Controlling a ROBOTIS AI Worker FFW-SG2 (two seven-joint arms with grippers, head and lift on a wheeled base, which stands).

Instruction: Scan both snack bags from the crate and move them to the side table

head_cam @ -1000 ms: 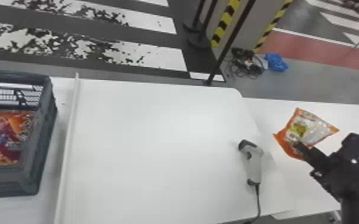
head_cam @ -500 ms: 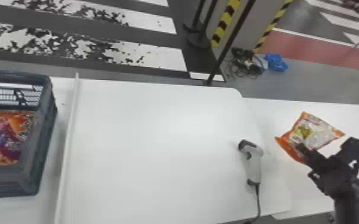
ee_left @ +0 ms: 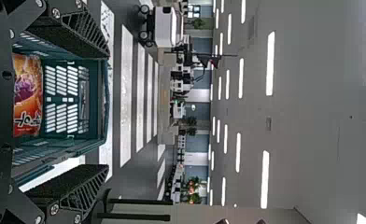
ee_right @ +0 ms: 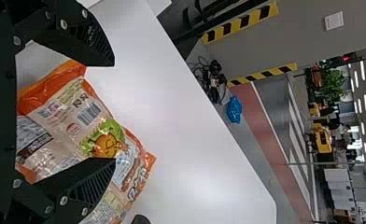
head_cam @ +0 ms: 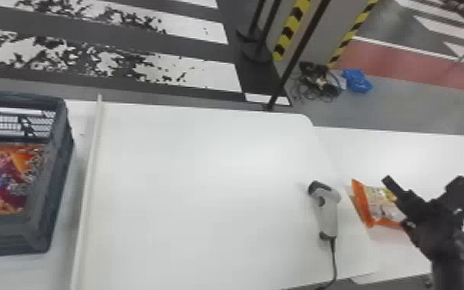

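One spread left tool faces one crate; one spread right tool is over one snack bag.

Head view: dark crate at left, orange-and-purple snack packaging inside. White raised strip between crate and the open part of the white table. Grey handheld scanner near that table's right end, cord running toward the bottom edge. Orange-edged snack bag lying on the side table. Right gripper over it, fingers spread, one overlapping the bag; contact not determinable. Blue bundle on floor beyond, beside tangled cables
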